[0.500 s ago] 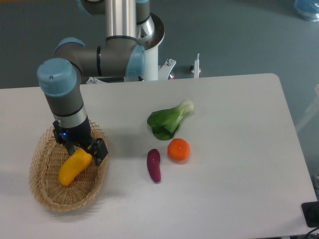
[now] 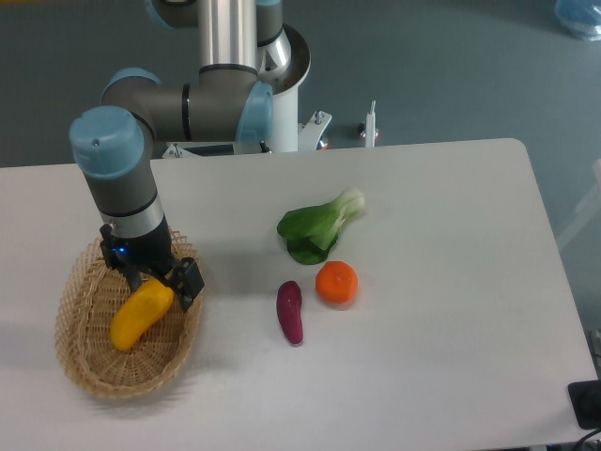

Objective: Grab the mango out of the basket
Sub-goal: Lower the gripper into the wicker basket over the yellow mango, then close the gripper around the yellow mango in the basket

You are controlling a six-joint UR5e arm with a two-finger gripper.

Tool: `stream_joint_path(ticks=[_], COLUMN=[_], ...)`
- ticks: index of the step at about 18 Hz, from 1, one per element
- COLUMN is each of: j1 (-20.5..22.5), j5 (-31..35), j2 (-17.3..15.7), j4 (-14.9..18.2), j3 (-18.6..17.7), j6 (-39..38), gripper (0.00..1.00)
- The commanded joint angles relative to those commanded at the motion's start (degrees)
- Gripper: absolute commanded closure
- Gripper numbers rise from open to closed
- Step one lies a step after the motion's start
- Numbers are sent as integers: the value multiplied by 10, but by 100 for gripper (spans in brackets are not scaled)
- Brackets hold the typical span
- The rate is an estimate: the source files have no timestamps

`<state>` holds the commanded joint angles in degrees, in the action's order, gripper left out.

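The mango (image 2: 139, 315) is a yellow, slightly curved fruit shading to orange at its upper end, lying in the tan wicker basket (image 2: 89, 368) at the table's left front. My gripper (image 2: 158, 292) points down over the mango's upper end, with its dark fingers on either side of that end. The fingers look fully open. The mango's lower end still lies close to the basket floor.
A dark purple oblong vegetable (image 2: 290, 312) and a round orange (image 2: 336, 282) lie near the table's middle. A green leafy bok choy (image 2: 319, 225) lies just behind them. The arm's base (image 2: 282, 75) stands at the table's back edge.
The gripper has barely moved. Nothing else has moved.
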<state>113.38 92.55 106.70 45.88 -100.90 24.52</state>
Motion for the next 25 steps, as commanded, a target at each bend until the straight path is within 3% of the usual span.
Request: stream_joint_path(ticks=[16,25], j1=[-34,-42], j5=[-4,-1], j2=[43,79], j4=[-2,-11], j3=[-32,-21], j6=[-7,10], gripper=[0,0])
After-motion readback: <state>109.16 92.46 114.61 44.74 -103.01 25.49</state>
